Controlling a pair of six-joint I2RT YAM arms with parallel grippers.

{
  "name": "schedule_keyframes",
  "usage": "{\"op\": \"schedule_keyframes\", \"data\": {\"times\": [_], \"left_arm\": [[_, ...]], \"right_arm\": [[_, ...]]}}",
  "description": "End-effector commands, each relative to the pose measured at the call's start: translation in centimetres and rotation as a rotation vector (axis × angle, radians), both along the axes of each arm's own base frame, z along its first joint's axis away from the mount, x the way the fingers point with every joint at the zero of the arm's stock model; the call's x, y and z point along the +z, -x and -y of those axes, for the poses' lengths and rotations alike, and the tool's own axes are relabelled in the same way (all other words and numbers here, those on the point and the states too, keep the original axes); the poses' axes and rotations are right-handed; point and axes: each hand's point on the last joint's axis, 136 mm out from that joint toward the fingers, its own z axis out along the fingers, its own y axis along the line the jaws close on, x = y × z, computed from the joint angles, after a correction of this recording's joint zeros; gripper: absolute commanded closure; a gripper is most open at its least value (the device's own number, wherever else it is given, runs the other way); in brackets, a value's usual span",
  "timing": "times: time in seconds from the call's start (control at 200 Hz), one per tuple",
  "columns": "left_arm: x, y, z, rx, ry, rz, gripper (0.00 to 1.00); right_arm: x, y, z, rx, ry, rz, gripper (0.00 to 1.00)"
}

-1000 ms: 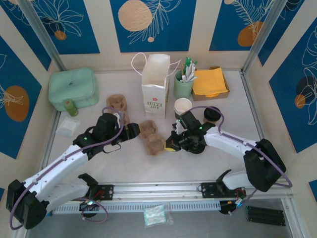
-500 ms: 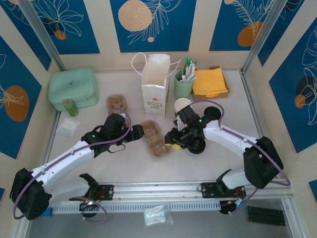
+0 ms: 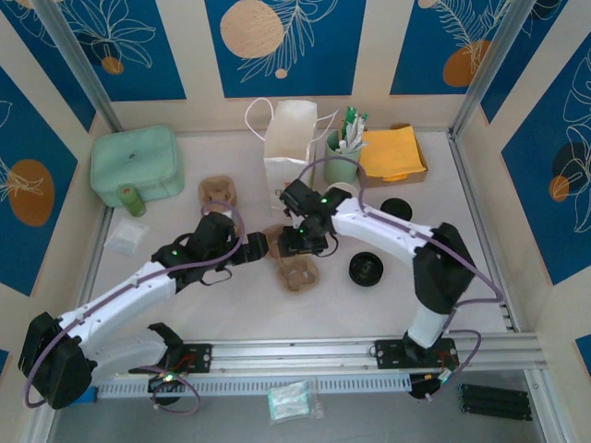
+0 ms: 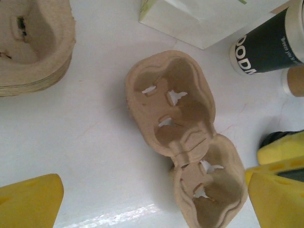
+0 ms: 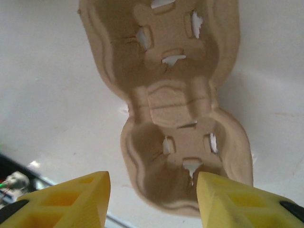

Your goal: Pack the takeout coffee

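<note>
Arms meet over the middle of the worktop (image 3: 231, 309). The left arm stretches low from its base at the near left. Its left claw (image 4: 151, 192) points at a two-cell pulp carrier (image 3: 294, 266), with its yellow fingers spread wide, one in each lower corner of the left wrist view, and nothing between them but the worktop and the carrier's near end. The right arm rises from its base, bends sharply and reaches back leftward, so that the right claw (image 5: 151, 190) hangs over the same carrier. Its fingers are also apart, flanking the nearer cell; whether they touch the pulp I cannot tell.

The takeout coffee (image 4: 295, 80) is a sliver of kraft brown with a white rim at the right edge of the left wrist view. It sits just beside a dark cup (image 4: 266, 50), beyond the carrier and near the paper bag (image 4: 199, 19).

That view also takes in a stack of carriers (image 4: 33, 42) at the upper left. The top view adds a black lid (image 3: 366, 269) lying flat to the right of the carrier. The right wrist view gives the carrier's slits and folded tabs close up.
</note>
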Motion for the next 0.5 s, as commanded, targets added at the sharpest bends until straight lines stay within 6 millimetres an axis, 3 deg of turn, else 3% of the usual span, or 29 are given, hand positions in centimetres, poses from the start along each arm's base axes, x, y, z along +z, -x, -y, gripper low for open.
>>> {"op": "schedule_keyframes", "data": {"times": [0.0, 0.28, 0.495], "left_arm": [[0.3, 0.1, -1.4, 0.033, -0.032, 0.012, 0.01], [-0.6, 0.6, -4.4, 0.126, -0.04, 0.002, 0.01], [-1.1, 0.9, -5.2, 0.148, -0.025, -0.015, 0.01]], "right_arm": [[-1.3, -0.1, 0.5, 0.039, 0.113, 0.011, 0.48], [-3.1, -0.6, -0.5, 0.089, 0.183, 0.024, 0.46], [-3.7, -1.4, -1.0, 0.102, 0.203, 0.036, 0.46]]}}
